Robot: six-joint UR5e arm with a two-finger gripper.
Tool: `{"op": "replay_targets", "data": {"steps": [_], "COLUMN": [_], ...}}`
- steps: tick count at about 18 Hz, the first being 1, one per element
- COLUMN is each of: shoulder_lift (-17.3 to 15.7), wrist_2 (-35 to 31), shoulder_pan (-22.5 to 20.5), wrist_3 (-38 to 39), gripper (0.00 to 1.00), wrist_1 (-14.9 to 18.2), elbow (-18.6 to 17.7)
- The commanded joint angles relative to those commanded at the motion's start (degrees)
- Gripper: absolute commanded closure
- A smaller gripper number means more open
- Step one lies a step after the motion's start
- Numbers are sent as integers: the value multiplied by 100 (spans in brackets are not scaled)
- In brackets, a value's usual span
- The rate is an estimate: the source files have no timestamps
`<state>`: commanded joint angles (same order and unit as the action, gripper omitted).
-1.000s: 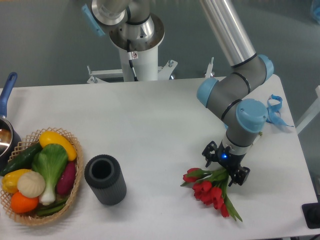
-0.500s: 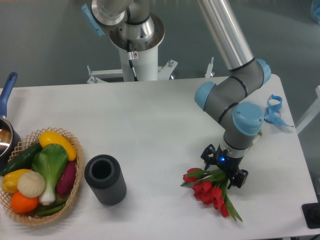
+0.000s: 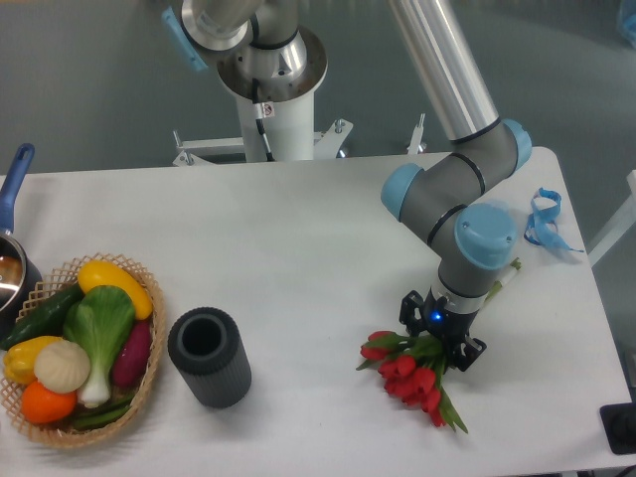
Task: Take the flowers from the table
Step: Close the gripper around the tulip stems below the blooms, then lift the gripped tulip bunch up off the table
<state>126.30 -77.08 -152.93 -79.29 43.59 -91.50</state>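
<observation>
The flowers [image 3: 407, 376], red tulips with green leaves, lie low at the front right of the white table [image 3: 298, 219], blooms pointing front-left. Their long stems run up-right under the wrist, and the stem end [image 3: 506, 275] shows beyond it. My gripper [image 3: 440, 341] points straight down over the bunch where leaves meet stems, and its black fingers stand on either side, closed on the bunch. The arm's wrist hides the middle of the stems.
A dark grey ribbed cylinder [image 3: 208, 356] stands at front centre-left. A wicker basket [image 3: 149, 298] of vegetables sits at the left, with a blue-handled pot [image 3: 10, 260] behind it. A curly blue ribbon [image 3: 545, 221] lies at the right edge. The robot base [image 3: 270, 79] stands behind the table.
The gripper has shifted slightly left and the flowers have moved along with it, leaf tips and blooms drifting left and a little up in the picture.
</observation>
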Motion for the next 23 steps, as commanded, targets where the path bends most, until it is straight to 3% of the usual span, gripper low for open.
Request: {"op": "replay_targets", "data": {"steps": [3,7,11,14,18,21,23], "shoulder_lift": [-44,-228,-746,-1133,-1371,-1678,-1862], "wrist_2": [0,44,184,1226,2827,3190,3313], "shoulder_pan": [-9,-53,-132,-149,-290,-387,-378], "wrist_3": [177,168,186,693,1687,1934,2547], "gripper": [79,79,78,77,76,76,76], "wrist_1": [9,44,53,53,44,53,44], "elbow": [35,44,97,272,483,457,440]}}
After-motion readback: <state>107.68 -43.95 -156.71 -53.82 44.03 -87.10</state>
